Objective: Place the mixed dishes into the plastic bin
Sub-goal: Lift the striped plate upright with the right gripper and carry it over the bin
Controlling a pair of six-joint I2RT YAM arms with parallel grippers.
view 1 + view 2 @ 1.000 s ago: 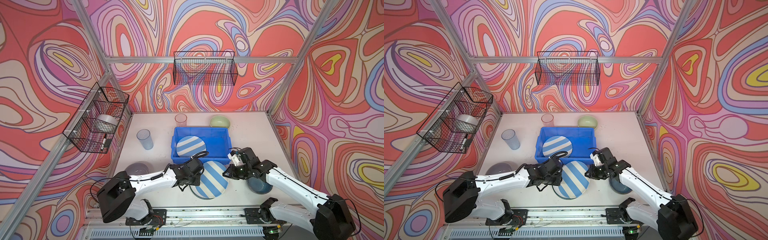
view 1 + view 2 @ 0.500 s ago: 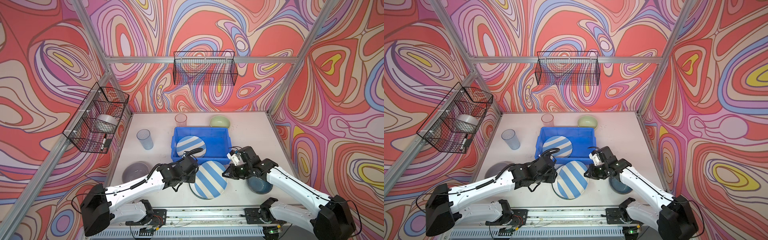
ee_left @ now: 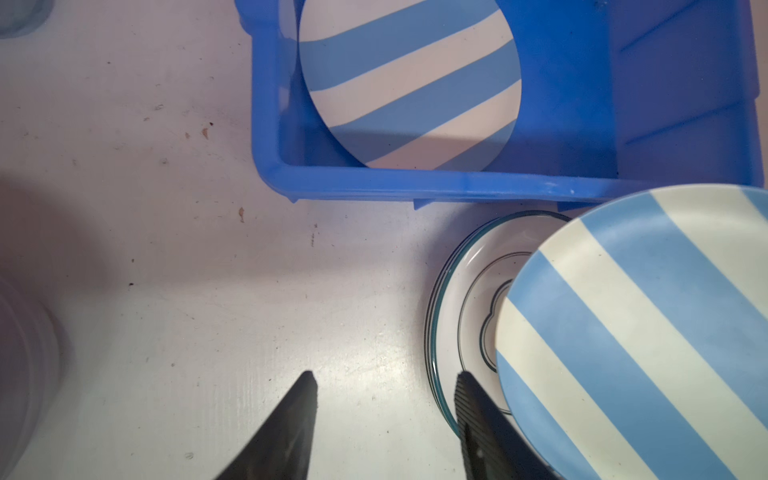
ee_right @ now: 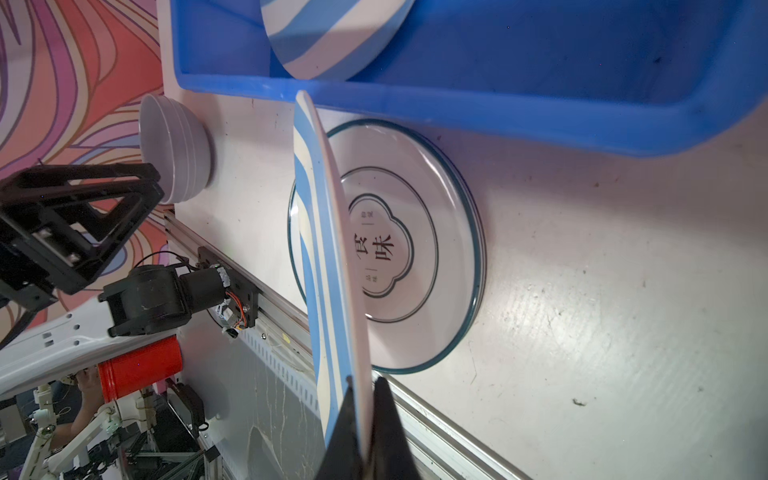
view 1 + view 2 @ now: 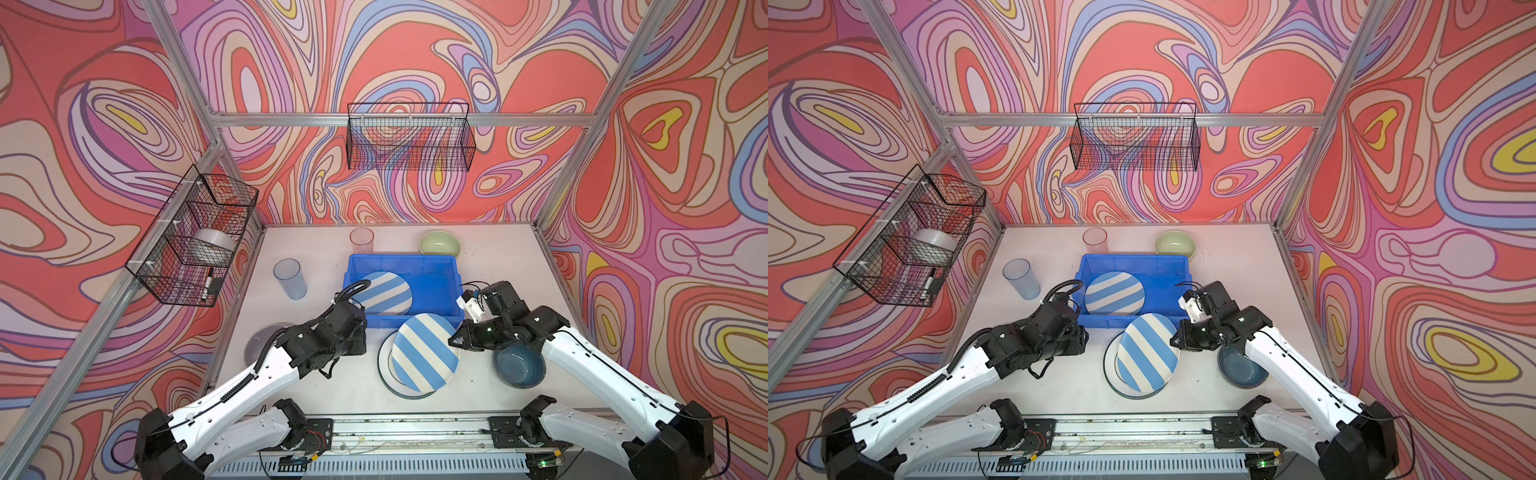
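Note:
My right gripper [image 4: 365, 380] is shut on the right edge of a blue-and-white striped plate [image 5: 424, 359], which hangs tilted over the white plate with a dark rim [image 4: 415, 249] on the table. Another striped plate [image 5: 384, 293] leans inside the blue plastic bin [image 5: 432, 286] just behind. My left gripper [image 3: 384, 380] stands open over bare table to the left of both plates, holding nothing. A dark blue bowl [image 5: 519, 365] sits under my right arm. The grey bowl [image 5: 259, 345] is partly hidden behind my left arm.
A pale green bowl [image 5: 440, 243] and a pink tumbler [image 5: 361, 240] stand behind the bin, a clear blue tumbler [image 5: 289, 277] to its left. A wire basket [image 5: 191, 241] on the left wall holds a tape roll; another basket [image 5: 409, 137] hangs at the back.
My left gripper has opened and drawn back to the left, away from the striped plate's left edge. The right gripper keeps its hold on the plate's right edge.

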